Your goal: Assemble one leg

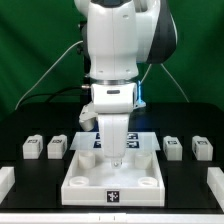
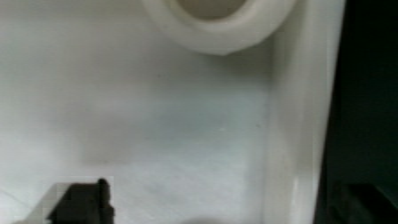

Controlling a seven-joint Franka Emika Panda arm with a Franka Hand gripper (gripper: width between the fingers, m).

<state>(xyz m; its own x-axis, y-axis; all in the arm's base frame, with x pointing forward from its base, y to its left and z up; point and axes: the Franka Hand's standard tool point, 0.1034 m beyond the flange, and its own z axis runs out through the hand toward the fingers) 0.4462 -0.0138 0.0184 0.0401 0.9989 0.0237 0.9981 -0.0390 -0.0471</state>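
Four small white legs stand on the black table, two at the exterior view's left and two at its right. My gripper points straight down over the back rim of the large white square panel, just above its floor, and holds nothing. In the wrist view the gripper looks open. One black finger shows over the panel's floor, near a round corner socket and the raised rim. The other finger is not clearly seen.
The marker board lies behind the panel, partly hidden by the arm. White parts show at the table's front corners, at the left and the right. A green backdrop stands behind.
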